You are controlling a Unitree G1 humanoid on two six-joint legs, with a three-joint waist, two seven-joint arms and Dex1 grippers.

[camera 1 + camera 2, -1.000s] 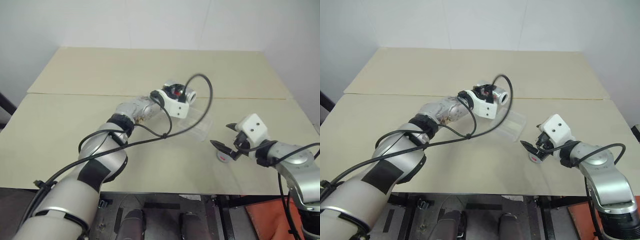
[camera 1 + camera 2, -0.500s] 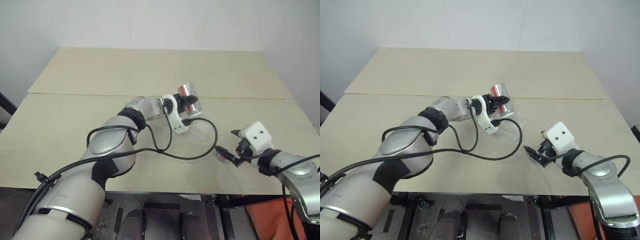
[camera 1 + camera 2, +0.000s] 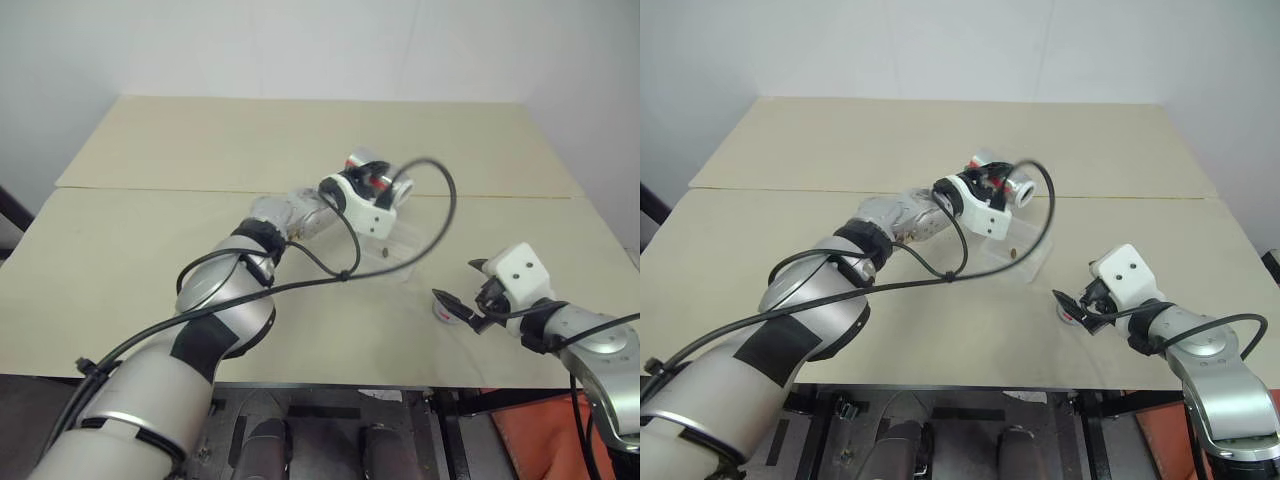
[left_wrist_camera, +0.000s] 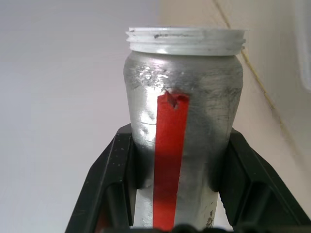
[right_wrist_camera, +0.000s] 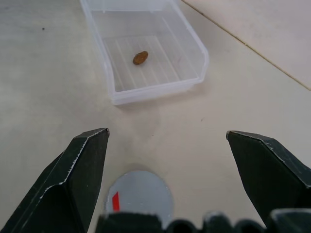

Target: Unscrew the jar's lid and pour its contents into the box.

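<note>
Silver, red-striped, lidless jar (image 4: 183, 126) sits clamped in the left tool (image 4: 177, 160); right tool (image 5: 167, 145) gapes wide.

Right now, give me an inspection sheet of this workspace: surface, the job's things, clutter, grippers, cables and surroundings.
Surface: beige table with a seam across it.
Job's things: jar uncapped, held tipped sideways above the box; small brown piece lies in the box; lid flat on the table.
Clutter: nothing seen.
Grippers: left gripper shut on the jar; right gripper open over the lid, not touching it.
Cables: black cable loops from the left wrist over the box.
Surroundings: white wall behind the table.
</note>
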